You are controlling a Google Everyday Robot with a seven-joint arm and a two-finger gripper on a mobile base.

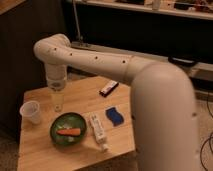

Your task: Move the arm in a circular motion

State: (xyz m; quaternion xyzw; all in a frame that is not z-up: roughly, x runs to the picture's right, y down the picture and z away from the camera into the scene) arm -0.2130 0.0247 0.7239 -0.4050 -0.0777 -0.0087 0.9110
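Note:
The arm (100, 60) is large, glossy white with small dark dots. It comes in from the lower right, runs left across the view and bends down at an elbow (52, 50). Its slim pale tip, the gripper (58, 103), hangs over the back left part of the wooden table (40, 155). The tip is just behind the green plate (56, 126) and to the right of the clear cup (31, 111). It seems to hold nothing.
On the table lie an orange carrot piece (68, 132) on the green plate, a white tube (97, 131), a blue sponge (115, 116) and a dark wrapped bar (109, 88). A dark shelf unit stands behind. Cables lie on the floor at right.

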